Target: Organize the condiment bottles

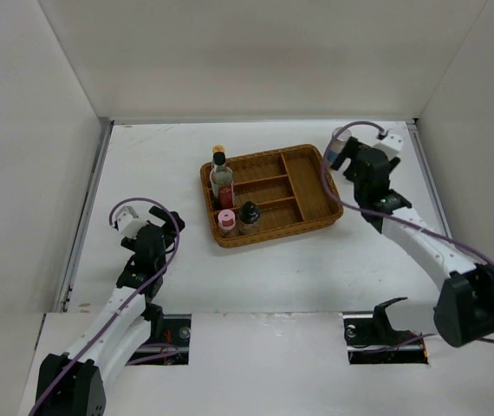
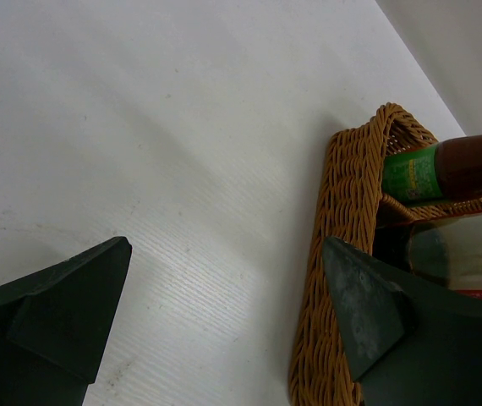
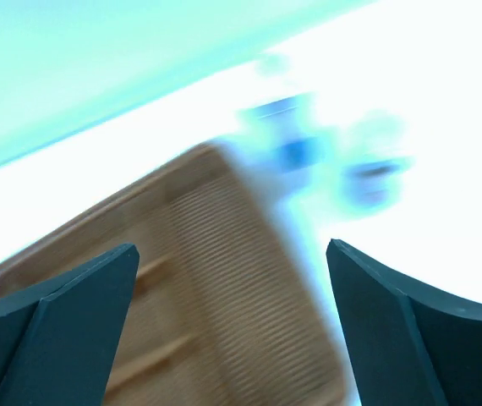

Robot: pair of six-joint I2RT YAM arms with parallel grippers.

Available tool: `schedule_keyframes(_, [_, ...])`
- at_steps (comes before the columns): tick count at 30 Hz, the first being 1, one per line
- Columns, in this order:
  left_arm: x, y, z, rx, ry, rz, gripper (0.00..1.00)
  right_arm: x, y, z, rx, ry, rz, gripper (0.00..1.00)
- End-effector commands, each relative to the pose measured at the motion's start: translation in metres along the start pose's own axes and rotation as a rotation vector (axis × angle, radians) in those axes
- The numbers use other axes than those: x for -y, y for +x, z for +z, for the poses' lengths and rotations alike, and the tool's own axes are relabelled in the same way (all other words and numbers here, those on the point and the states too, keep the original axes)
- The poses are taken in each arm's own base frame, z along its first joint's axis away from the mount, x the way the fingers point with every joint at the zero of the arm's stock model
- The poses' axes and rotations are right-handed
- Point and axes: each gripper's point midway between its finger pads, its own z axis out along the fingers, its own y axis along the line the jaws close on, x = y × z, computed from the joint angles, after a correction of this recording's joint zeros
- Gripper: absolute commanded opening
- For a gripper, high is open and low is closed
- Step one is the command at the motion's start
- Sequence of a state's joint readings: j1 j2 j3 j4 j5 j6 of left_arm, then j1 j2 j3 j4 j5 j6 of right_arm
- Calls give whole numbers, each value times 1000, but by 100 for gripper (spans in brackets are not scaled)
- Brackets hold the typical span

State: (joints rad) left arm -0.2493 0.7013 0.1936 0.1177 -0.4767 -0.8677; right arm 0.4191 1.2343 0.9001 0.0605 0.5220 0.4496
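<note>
From above: white table (image 1: 152,156) boxed in by white walls (image 1: 22,130) on the left, far and right sides. Brown wicker tray (image 1: 269,195) near the middle, slightly skewed, with open surface all round it, widest to the left and along the near edge.

Clustered in the tray's left-hand compartments: tall clear black-capped bottle (image 1: 221,180), yellow-capped bottle (image 1: 218,152) just behind it, then pink-capped jar (image 1: 227,222) and small dark black-capped bottle (image 1: 249,217) side by side at the near end.

Just off the tray's far right corner, silver-lidded blue-label jar (image 1: 334,153), close by the right gripper (image 1: 345,165); contact impossible to judge from here. Left gripper (image 1: 170,221) low over open table, left of the tray and apart from it.

From the left wrist: left gripper (image 2: 226,245) spread wide, nothing between the fingers but bare table. Right-hand finger (image 2: 368,313) just beside the tray's woven rim (image 2: 334,220); touching or not, unclear. Past the rim, the green-labelled brown body of the yellow-capped bottle (image 2: 440,169) and part of the tall clear black-capped bottle (image 2: 461,254).

From the right wrist: heavily blurred. Right gripper (image 3: 232,245) spread wide, holding nothing. Tray corner (image 3: 224,279) under the gap. Silver-lidded blue-label jar (image 3: 292,152) only a blue smear beyond that corner, on the table, not between the fingertips.
</note>
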Motion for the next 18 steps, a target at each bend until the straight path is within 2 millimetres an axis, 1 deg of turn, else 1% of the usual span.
schedule_keyframes(1, [6, -5, 0, 22, 31, -17, 100, 70, -4, 38, 22, 189, -4, 100])
schedule_keyframes(3, [6, -5, 0, 21, 32, -17, 100, 100, -10, 66, 8, 234, 11, 100])
schedule_keyframes(4, [6, -5, 1, 21, 32, -17, 100, 105, -9, 79, -19, 224, 14, 100])
schedule_keyframes(6, [7, -5, 1, 22, 35, -18, 100, 111, -8, 102, -46, 203, 16, 100])
schedule_keyframes(8, [7, -5, 1, 22, 35, -18, 100, 108, -3, 123, -75, 167, 10, 100])
schedule_keyframes(10, [8, -4, 1, 19, 38, -18, 100, 113, 2, 140, -98, 166, -14, 100])
schedule_keyframes(13, [8, -4, 2, 21, 39, -20, 100, 116, 11, 157, -127, 166, -30, 100])
schedule_keyframes(15, [7, -4, 2, 19, 37, -19, 100, 114, 18, 163, -143, 149, -46, 100])
schedule_keyframes(18, [7, -3, 4, 17, 34, -17, 100, 118, 28, 172, -164, 162, -61, 100])
